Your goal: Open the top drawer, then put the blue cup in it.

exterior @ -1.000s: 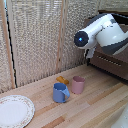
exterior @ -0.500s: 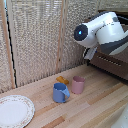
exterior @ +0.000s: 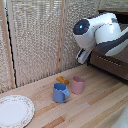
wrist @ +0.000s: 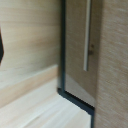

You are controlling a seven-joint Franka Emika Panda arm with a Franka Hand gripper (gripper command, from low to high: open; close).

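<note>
Top drawer [wrist: 80, 55]: shut, dark front, silver bar handle [wrist: 87, 35] untouched.

Gripper: fingers not clear in either view; opening cannot be told, nothing seen held.

Blue cup [exterior: 60, 93]: on the table [exterior: 100, 107], beside the pink cup [exterior: 78, 85], well apart from the drawer.

Advice: centre the fingers across the bar, then pull straight outward.

Only the wrist view showed the bar; only the exterior view showed the cups and plate [exterior: 14, 110].

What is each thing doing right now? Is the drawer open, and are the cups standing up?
Top drawer: shut, handle untouched.
Blue cup: upright on the table, not held.
Pink cup: upright, right beside the blue cup.
Plate: flat on the table, nothing on it.
Gripper: fingers not clear, cannot tell.
</note>
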